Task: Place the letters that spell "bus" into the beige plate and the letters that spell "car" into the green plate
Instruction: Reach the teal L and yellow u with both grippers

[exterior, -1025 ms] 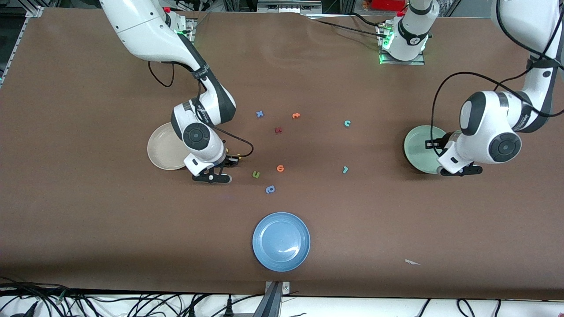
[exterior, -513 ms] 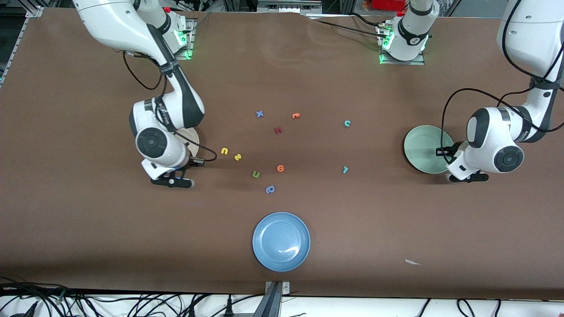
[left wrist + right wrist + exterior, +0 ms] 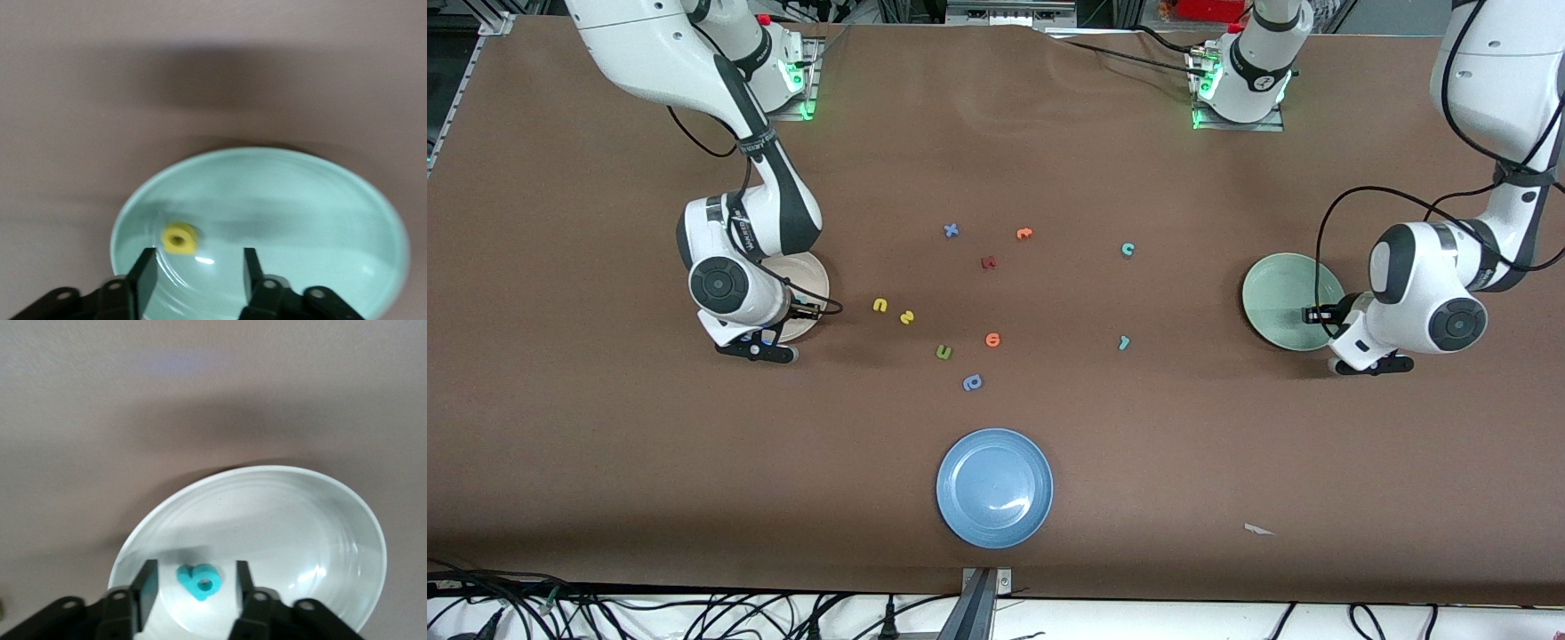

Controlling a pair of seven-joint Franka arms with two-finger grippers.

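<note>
My right gripper [image 3: 193, 587] hangs open over the beige plate [image 3: 287, 520], and the teal "b" [image 3: 199, 581] lies loose in the plate between its fingers. In the front view this gripper [image 3: 756, 348] covers much of the beige plate [image 3: 811, 276]. My left gripper [image 3: 197, 273] is open over the green plate [image 3: 300, 200], where the yellow "a" [image 3: 180, 239] lies. The same gripper [image 3: 1365, 363] is at the green plate's [image 3: 1280, 298] edge. On the table lie the yellow "u" [image 3: 880, 305], yellow "s" [image 3: 907, 316], teal "c" [image 3: 1128, 250] and teal "r" [image 3: 1124, 342].
Other letters are scattered mid-table: a green one [image 3: 943, 353], an orange one [image 3: 992, 340], a blue rounded one [image 3: 972, 383], a blue "x" [image 3: 951, 230], an orange "t" [image 3: 1024, 234] and a red one [image 3: 988, 262]. A blue plate [image 3: 994, 487] sits nearest the front camera.
The right arm swung from the yellow letters to over the beige plate; the left arm shifted slightly at the green plate. Both grippers opened, leaving the "b" and the "a" in the plates.
</note>
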